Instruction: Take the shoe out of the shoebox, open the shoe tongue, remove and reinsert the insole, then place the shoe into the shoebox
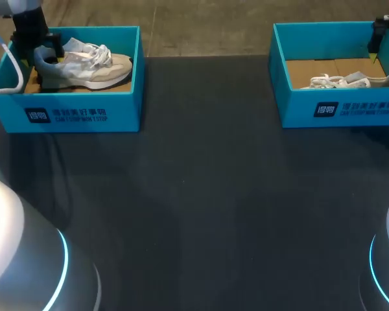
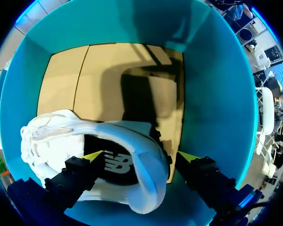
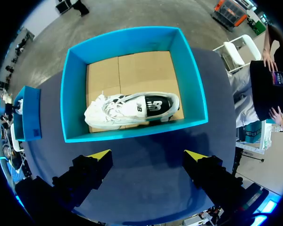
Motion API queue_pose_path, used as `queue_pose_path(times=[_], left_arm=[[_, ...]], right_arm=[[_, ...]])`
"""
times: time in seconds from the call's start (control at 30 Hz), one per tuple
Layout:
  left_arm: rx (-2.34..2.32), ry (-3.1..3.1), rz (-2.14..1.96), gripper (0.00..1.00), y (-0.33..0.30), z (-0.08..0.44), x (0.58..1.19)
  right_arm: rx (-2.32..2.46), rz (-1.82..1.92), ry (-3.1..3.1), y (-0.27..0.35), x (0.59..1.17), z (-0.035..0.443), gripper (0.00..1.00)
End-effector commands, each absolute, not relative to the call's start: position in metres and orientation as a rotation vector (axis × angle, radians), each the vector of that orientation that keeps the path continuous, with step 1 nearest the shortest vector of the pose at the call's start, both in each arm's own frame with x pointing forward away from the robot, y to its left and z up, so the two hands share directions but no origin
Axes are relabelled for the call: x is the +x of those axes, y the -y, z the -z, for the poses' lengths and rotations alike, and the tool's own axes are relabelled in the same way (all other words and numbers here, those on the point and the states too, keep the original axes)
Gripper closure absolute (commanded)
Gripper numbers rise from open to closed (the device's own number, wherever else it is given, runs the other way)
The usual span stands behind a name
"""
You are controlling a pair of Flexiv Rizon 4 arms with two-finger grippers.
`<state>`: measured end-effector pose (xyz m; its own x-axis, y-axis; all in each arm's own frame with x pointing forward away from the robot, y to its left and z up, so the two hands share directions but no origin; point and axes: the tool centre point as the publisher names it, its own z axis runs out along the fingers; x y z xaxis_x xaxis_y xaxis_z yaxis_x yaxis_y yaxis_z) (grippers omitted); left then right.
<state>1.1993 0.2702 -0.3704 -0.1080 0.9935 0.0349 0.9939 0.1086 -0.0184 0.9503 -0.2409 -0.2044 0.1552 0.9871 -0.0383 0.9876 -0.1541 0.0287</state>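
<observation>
— What does your surface carry?
— Item one: your flat black table [image 1: 201,214]. Item two: open teal cardboard box [image 1: 78,113], rectangular, at your far left. Item three: second open teal cardboard box [image 1: 340,110], far right, well apart from the first.

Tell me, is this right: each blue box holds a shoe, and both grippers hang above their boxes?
Not quite: the left wrist view shows the left gripper down inside the left box, straddling the heel of the shoe. Only the right gripper hangs above the right box. The rest holds.
</observation>
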Motion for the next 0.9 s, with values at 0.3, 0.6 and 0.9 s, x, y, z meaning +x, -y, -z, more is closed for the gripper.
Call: queue_pose_path(times=[0.3,0.6,0.9], left_arm=[[-2.050,2.335,0.015,0.03,-0.277,0.373,1.203],[-2.026,2.341,0.025,0.09,-0.279,0.381,1.204],[-2.001,2.339,0.035,0.29,-0.279,0.389,1.205]], right_arm=[[2.351,0.017,-2.010,0.241,0.950,0.205,0.00],[2.351,0.017,-2.010,0.241,0.950,0.205,0.00],[2.351,0.017,-2.010,0.241,0.950,0.205,0.00]])
